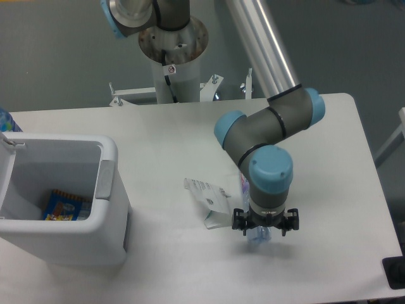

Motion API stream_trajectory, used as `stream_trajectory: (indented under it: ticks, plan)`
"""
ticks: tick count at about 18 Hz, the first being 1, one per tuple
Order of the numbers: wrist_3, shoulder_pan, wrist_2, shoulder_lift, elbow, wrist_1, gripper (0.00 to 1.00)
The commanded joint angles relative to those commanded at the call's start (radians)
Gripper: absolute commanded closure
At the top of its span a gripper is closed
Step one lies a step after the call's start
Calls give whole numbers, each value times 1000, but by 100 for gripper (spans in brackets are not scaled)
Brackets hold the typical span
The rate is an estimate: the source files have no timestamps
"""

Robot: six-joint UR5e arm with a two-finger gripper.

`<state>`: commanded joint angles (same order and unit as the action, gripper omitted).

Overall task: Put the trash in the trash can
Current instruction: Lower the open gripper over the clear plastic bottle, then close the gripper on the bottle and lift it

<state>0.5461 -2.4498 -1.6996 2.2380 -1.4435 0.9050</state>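
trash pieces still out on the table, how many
2: the carton lies mid-table, right of the bin; the bottle lies just right of it, mostly hidden under the gripper. A wrapper is already binned.

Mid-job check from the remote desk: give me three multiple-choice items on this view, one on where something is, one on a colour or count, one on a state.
1. Where is the carton?
A. inside the bin
B. on the table, left of the bottle
C. on the floor

2. What colour is the wrapper lying in the bin?
A. blue and orange
B. red
C. black

3. How is the pincer placed?
A. parked far from the table
B. inside the bin
C. low over the bottle

Answers: 1 B, the carton lies flat on the table beside the bottle. 2 A, blue and orange show at the bin's bottom. 3 C, the arm covers most of the bottle, so no grip can be confirmed.
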Motion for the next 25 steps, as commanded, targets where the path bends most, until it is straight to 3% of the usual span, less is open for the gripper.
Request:
stream_trajectory:
  ticks: [8, 12, 17, 25]
  plan:
    - [2, 3, -5, 14, -5, 5, 0]
    - [2, 11, -3, 11, -14, 6, 9]
    - [0, 20, 1, 8, -14, 8, 35]
    - [0, 18, 14, 5, -8, 8, 46]
